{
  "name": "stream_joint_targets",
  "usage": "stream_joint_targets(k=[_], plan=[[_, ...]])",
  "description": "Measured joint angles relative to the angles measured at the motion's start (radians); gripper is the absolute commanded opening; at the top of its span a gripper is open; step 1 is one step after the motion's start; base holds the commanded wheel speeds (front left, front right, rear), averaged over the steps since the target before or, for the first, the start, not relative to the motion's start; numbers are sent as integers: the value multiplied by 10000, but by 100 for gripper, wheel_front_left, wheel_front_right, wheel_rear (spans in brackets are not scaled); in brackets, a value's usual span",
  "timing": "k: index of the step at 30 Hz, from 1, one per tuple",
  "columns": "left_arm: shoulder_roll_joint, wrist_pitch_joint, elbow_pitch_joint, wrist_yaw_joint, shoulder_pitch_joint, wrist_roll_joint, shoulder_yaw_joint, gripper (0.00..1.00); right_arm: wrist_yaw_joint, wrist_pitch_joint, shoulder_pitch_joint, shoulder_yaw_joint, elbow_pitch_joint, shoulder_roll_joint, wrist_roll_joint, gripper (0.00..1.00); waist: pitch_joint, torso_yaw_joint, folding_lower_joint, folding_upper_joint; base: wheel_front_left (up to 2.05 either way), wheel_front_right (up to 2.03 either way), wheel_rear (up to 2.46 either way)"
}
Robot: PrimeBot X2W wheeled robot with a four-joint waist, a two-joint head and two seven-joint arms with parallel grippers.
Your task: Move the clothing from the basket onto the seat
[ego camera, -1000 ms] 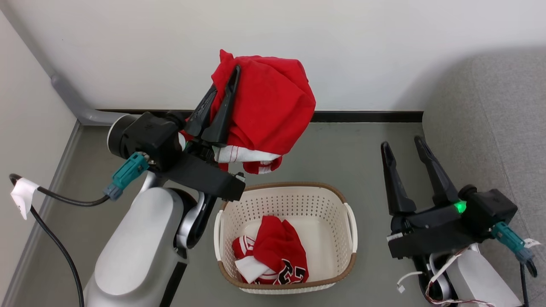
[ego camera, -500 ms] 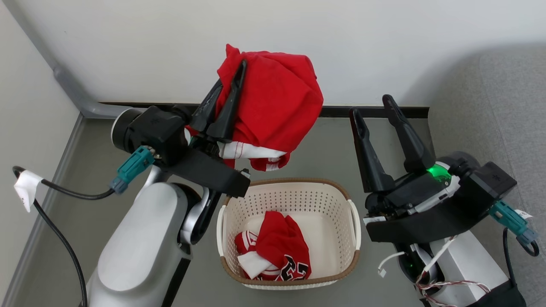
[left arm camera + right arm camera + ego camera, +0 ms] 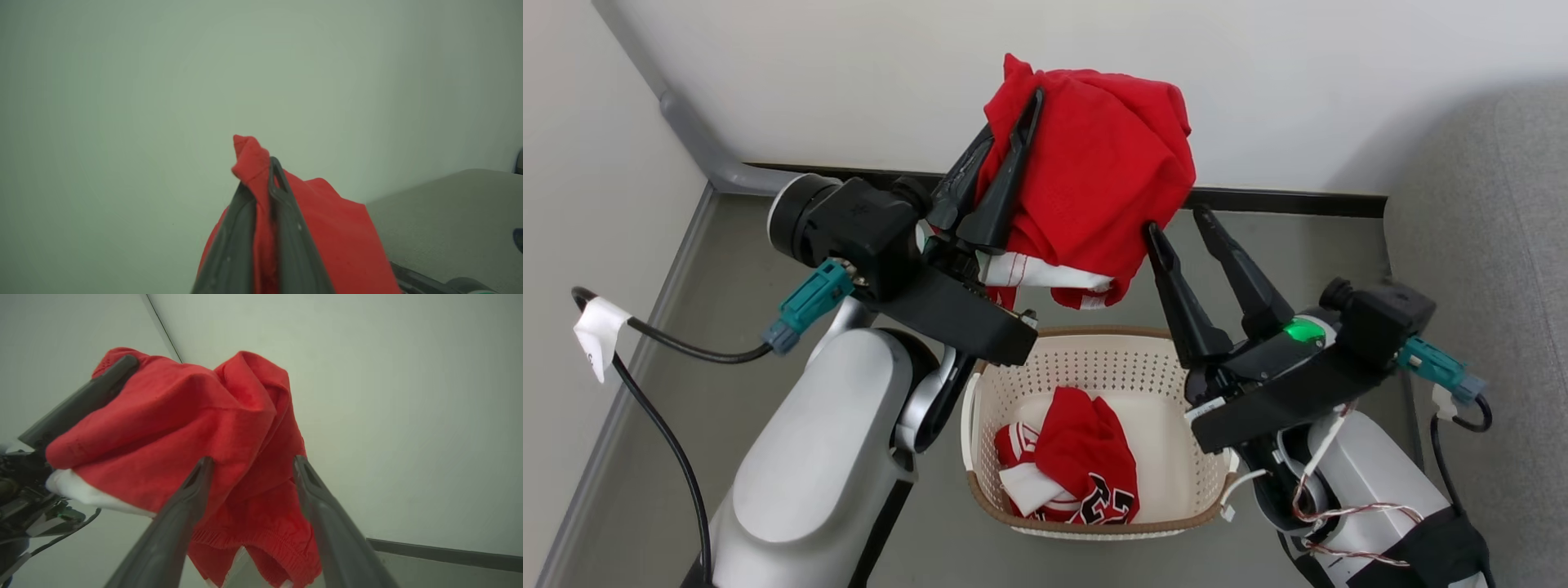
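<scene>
Found left gripper (image 3: 1013, 118) jaws pinching white-trimmed red garment (image 3: 1103, 163) clear of basket (image 3: 1094, 367); right gripper (image 3: 1176, 219) jaws wide. Judged poised to share load.

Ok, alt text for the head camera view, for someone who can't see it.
The left hand holds a plain red garment above a cream laundry basket containing a numbered red jersey; the open right hand is just beside the garment.

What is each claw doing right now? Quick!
Left claw: shut on the plain red fabric garment with white trim.
Right claw: open, holding nothing.
</scene>
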Motion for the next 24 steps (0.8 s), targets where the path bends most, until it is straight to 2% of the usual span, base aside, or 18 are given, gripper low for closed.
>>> stream_joint_targets(k=[5,12,19,20,22,24], plan=[[-77,0,12,-75,-35,19,-182,0,155,176,-233,443,366,8,725,100,81,167,0,0,0,0,0],[-142,0,10,-77,-85,205,-370,0,173,144,-990,1308,598,-2,1948,100,153,306,0,0,0,0,0],[-219,0,10,-84,-86,205,-577,0,173,98,-1664,1756,1166,-12,2414,100,195,391,0,0,0,0,0],[-224,0,10,-84,-86,205,-594,0,173,61,-1737,1793,1243,-12,2462,95,198,402,0,0,0,0,0],[-255,-2,10,-86,-86,205,-629,0,171,-8,-1894,1858,1394,-13,2487,3,202,421,0,0,0,0,0],[-278,-2,27,-86,-84,201,-648,0,155,-107,-2054,1916,1478,-17,2487,0,202,433,0,0,0,0,0]])
